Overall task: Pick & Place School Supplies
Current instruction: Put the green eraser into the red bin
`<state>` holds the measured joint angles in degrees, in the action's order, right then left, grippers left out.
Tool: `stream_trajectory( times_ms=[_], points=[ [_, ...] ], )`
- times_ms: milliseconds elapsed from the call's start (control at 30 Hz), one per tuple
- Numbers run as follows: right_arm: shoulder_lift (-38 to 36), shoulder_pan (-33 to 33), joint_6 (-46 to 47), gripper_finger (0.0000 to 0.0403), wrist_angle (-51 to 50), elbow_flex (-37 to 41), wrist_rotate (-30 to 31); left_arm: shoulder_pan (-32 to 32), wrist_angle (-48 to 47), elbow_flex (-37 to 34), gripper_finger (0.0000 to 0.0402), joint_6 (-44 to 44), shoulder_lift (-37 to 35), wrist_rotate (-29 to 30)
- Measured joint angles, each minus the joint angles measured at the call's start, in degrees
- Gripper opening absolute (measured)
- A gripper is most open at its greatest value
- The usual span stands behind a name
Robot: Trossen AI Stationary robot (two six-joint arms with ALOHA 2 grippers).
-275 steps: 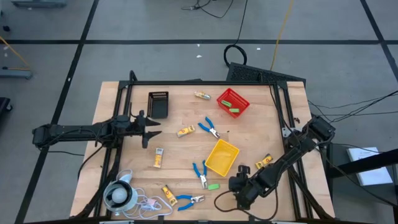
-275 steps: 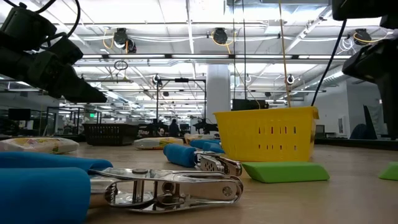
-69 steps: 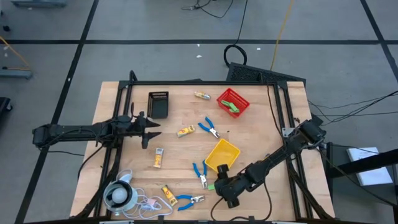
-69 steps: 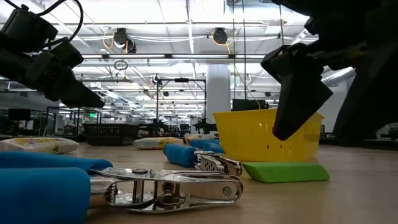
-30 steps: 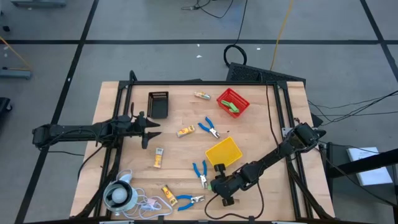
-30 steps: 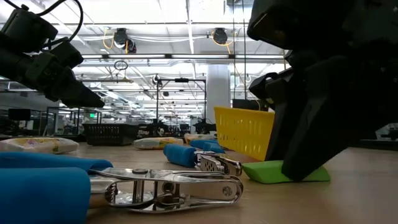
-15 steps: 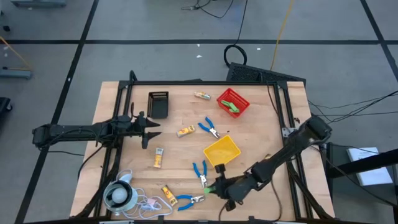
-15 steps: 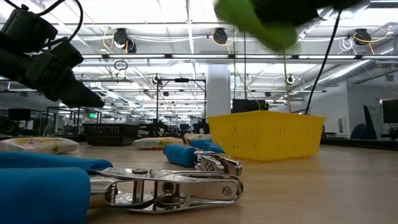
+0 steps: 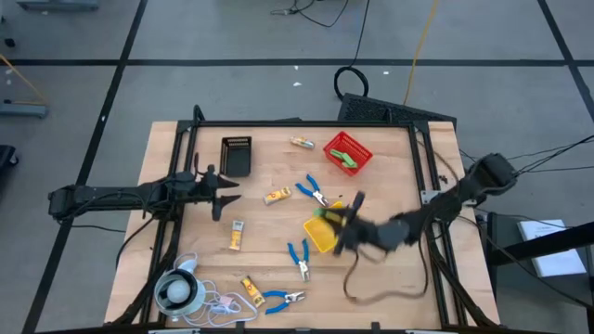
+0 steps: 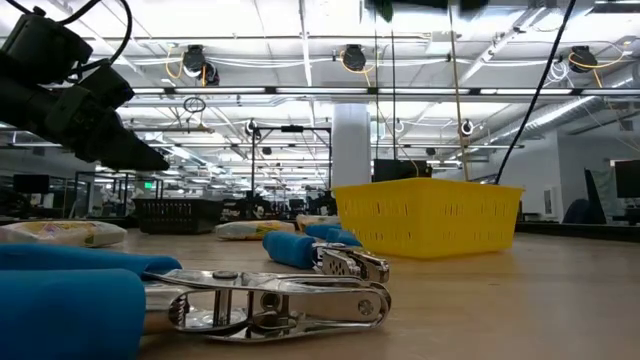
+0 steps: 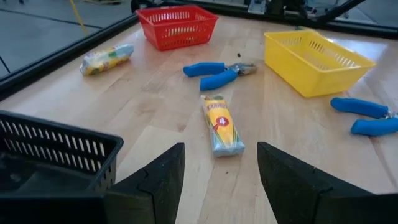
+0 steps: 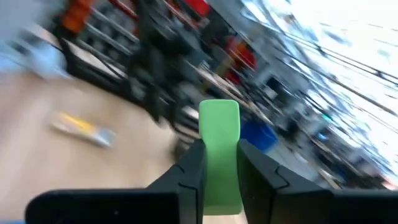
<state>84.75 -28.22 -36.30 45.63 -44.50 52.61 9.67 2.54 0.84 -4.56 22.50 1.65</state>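
Over a pale wooden table strewn with school supplies, the right gripper hangs blurred above the open yellow plastic bin, its fingers clamped on a small bright green block carried clear of the tabletop. The step in hand appears to be the carry to a bin; which bin is meant is unclear, and the next move calls for settling above it and letting go. The left gripper waits spread apart beside the black mesh bin.
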Motion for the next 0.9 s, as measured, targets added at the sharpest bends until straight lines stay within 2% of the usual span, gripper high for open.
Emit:
stream_trajectory(
  times_ms=[100, 167, 333, 467, 600, 733, 900],
  points=[
    [-5.0, 6.3, 2.6, 0.0054, -2.7, 5.7, -0.3, 0.0, 1.2, 0.0, 0.0205, 0.3, 0.0, 0.0],
    [-8.2, 11.3, 6.5, 0.0054, -7.3, 8.6, -2.5, 0.0, 1.6, 0.0, 0.0204, 0.3, 0.0, 0.0],
    [-12.9, 25.3, 17.1, 0.0054, -16.9, 12.9, -14.0, 0.0, 2.5, 0.0, 0.0205, -0.3, 0.0, 2.1],
    [-13.0, 34.8, 18.4, 0.0054, -19.7, 14.0, -21.6, 0.0, 4.1, 0.2, 0.0205, 0.6, 0.0, 5.6],
    [-13.0, 42.4, 20.6, 0.0054, -22.3, 14.0, -29.5, 0.0, 4.2, 1.7, 0.0205, 0.9, 1.2, 6.0],
    [-13.1, 47.6, 21.1, 0.0054, -23.4, 14.0, -34.6, 0.0, 4.1, 4.6, 0.0204, 1.0, 6.1, 6.2],
    [-13.1, 53.1, 23.0, 0.0054, -29.0, 14.0, -40.7, 0.0, 3.3, 11.2, 0.0204, 2.3, 18.0, 8.0]
  ],
)
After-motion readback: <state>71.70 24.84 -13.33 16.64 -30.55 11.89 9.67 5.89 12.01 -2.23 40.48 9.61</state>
